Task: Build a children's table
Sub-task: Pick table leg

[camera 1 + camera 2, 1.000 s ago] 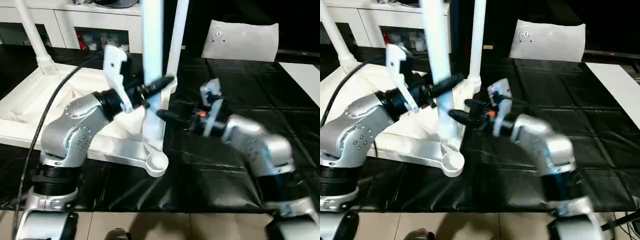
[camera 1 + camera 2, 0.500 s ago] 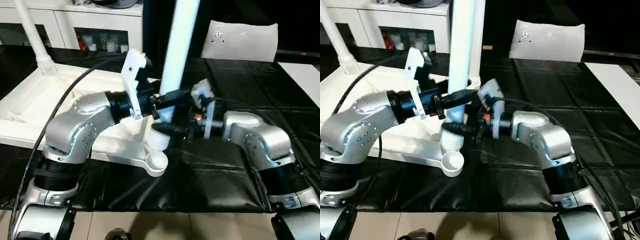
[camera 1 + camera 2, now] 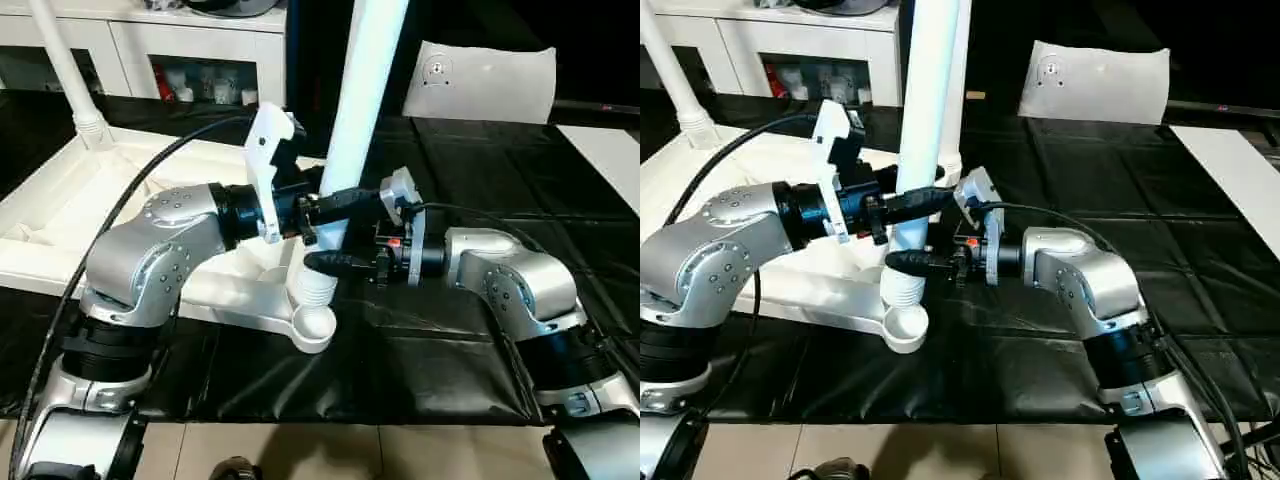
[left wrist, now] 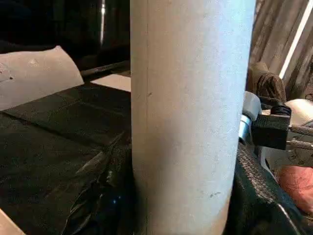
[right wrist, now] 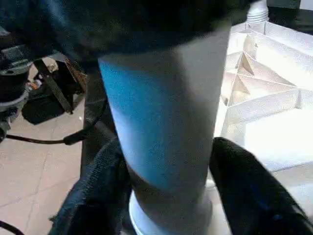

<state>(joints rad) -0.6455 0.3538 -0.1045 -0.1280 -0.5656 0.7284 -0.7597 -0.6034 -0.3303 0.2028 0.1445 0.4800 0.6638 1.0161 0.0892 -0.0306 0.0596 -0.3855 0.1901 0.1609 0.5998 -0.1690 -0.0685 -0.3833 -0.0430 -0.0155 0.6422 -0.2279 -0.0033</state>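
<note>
White tapered leg (image 3: 365, 90) | upright | ribbed end above corner socket (image 3: 312, 322)

The leg (image 3: 365, 90) looks like smooth matt white plastic; the tabletop (image 3: 60, 215) is ribbed white plastic. Glossy, wrinkled black sheeting (image 3: 480, 150) covers the counter.

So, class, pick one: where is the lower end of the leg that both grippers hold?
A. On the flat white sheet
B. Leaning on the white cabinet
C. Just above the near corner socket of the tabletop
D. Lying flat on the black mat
C: the leg stands upright between the left gripper and right gripper, its ribbed end over the socket of the tabletop.
</note>
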